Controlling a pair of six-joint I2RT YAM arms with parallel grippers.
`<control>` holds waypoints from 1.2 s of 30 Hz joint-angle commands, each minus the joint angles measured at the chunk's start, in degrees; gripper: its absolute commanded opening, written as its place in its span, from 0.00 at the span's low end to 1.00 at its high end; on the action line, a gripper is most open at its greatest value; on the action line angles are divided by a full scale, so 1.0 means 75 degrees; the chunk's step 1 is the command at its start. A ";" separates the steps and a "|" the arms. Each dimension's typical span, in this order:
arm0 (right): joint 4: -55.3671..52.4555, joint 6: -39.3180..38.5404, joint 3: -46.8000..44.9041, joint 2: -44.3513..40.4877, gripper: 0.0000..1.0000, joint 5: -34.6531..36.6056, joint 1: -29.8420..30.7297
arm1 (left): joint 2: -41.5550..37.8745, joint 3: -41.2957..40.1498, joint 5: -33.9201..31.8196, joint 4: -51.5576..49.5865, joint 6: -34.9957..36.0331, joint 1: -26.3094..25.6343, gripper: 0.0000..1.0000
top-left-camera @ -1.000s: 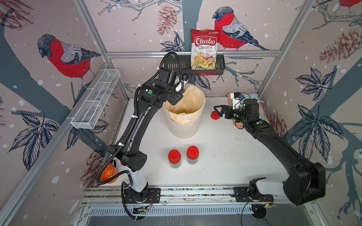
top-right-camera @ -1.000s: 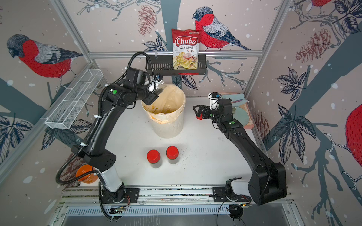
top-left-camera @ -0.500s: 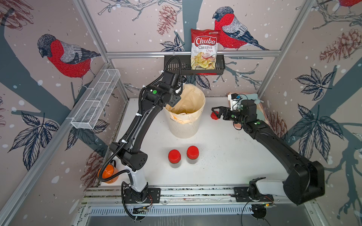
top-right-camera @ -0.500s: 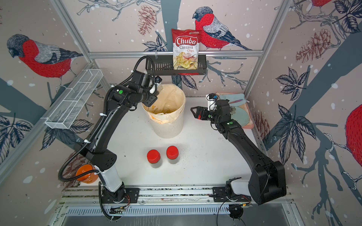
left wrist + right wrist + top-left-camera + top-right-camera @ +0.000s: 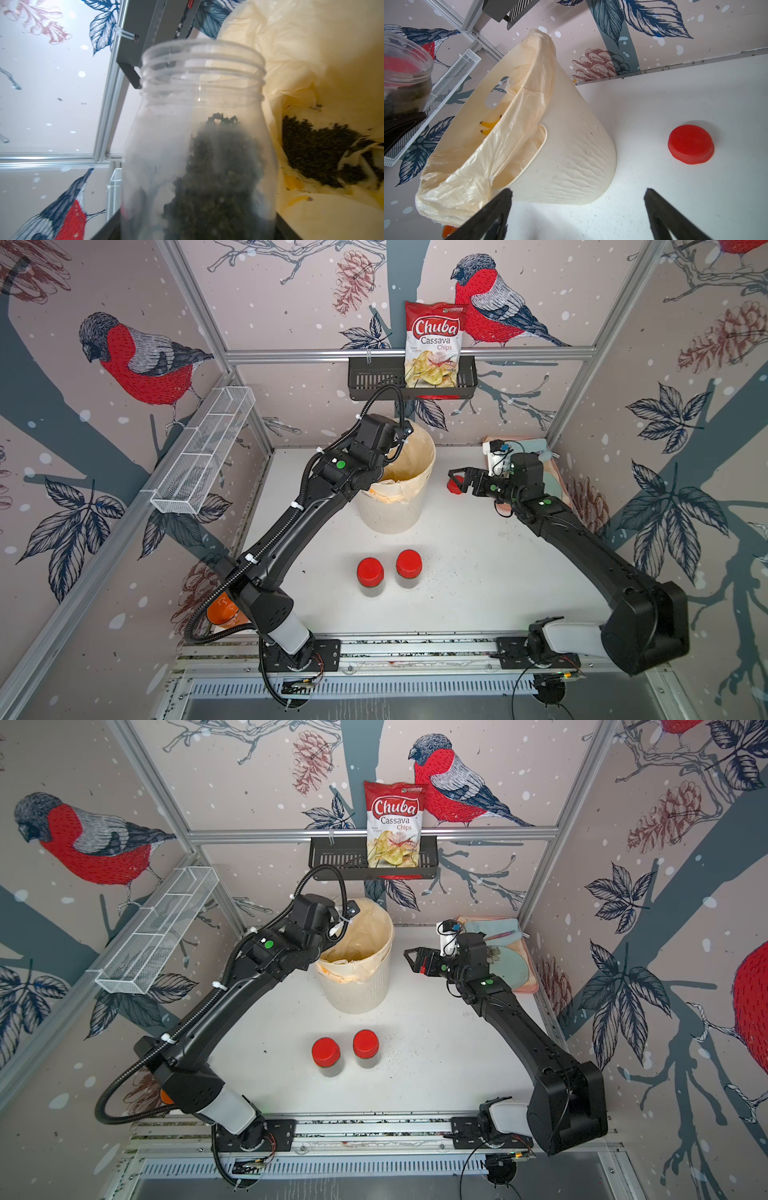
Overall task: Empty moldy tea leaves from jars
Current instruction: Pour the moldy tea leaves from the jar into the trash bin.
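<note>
- The left gripper (image 5: 197, 232) is clamped on the base of an open jar (image 5: 199, 99), held tilted at the left rim of the bin (image 5: 390, 510).
- Most of the tea leaves (image 5: 218, 176) lie inside that jar, banked towards the bin side and short of the mouth.
- A dark heap of leaves (image 5: 315, 149) already lies in the yellowish liner (image 5: 301, 52), so some emptying looks done.
- The right gripper (image 5: 577, 209) hangs wide and empty, right of the bin, well above a loose red lid (image 5: 691, 144) on the table (image 5: 478, 572).
- Two capped jars (image 5: 370, 578) (image 5: 409, 570) stand side by side near the front, no dark leaves inside.
- Judged progress: late. One jar is mid-pour and two are already emptied and capped.
</note>
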 commanded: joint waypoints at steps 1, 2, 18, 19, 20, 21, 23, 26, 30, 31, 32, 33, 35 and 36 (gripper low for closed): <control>0.0142 0.0008 -0.0047 -0.0053 1.00 0.0000 -0.0008 | 0.0195 0.0097 -0.1054 0.0514 0.1047 -0.0055 0.45; 0.0164 0.0020 -0.0070 -0.0055 0.99 -0.0022 -0.0004 | 0.0269 0.0157 -0.1222 0.0499 0.1187 -0.0056 0.45; 0.0301 0.0071 -0.0367 -0.0165 0.99 -0.0259 -0.0073 | 0.1367 0.2143 -0.1789 -0.1903 0.1153 -0.0851 0.48; 0.0304 0.0065 -0.0392 -0.0186 0.99 -0.0271 -0.0088 | 0.1435 0.2137 -0.1876 -0.1998 0.1072 -0.0852 0.48; 0.0338 0.0074 -0.0419 -0.0210 0.99 -0.0270 -0.0090 | 0.1480 0.2098 -0.1951 -0.1956 0.1052 -0.0853 0.48; 0.0362 0.0088 -0.0450 -0.0219 0.99 -0.0281 -0.0102 | 0.1519 0.2106 -0.1955 -0.1917 0.1017 -0.0852 0.48; 0.0331 0.0078 -0.0429 -0.0235 0.99 -0.0314 -0.0113 | 0.1599 0.2055 -0.2002 -0.1910 0.1022 -0.0853 0.48; 0.0362 0.0076 -0.0491 -0.0292 0.99 -0.0311 -0.0114 | 0.1568 0.1889 -0.1984 -0.1910 0.1122 -0.0785 0.48; 0.0519 0.0170 -0.0601 -0.0283 1.00 -0.0378 -0.0124 | 0.1346 0.1545 -0.1988 -0.1859 0.1326 -0.0758 0.48; 0.0536 0.0191 -0.0610 -0.0259 1.00 -0.0406 -0.0126 | 0.1282 0.1468 -0.1985 -0.1814 0.1403 -0.0752 0.48; 0.0544 0.0214 -0.0615 -0.0236 0.99 -0.0429 -0.0120 | 0.1218 0.1388 -0.2012 -0.1696 0.1523 -0.0746 0.48; 0.0573 0.0224 -0.0610 -0.0215 0.99 -0.0469 -0.0120 | 0.1170 0.1322 -0.2035 -0.1602 0.1615 -0.0752 0.48; 0.0625 0.0251 -0.0632 -0.0189 0.99 -0.0498 -0.0125 | 0.1097 0.1225 -0.2020 -0.1499 0.1847 -0.0745 0.49; 0.0664 0.0263 -0.0645 -0.0188 1.00 -0.0507 -0.0120 | 0.1078 0.1189 -0.2063 -0.1408 0.1933 -0.0740 0.48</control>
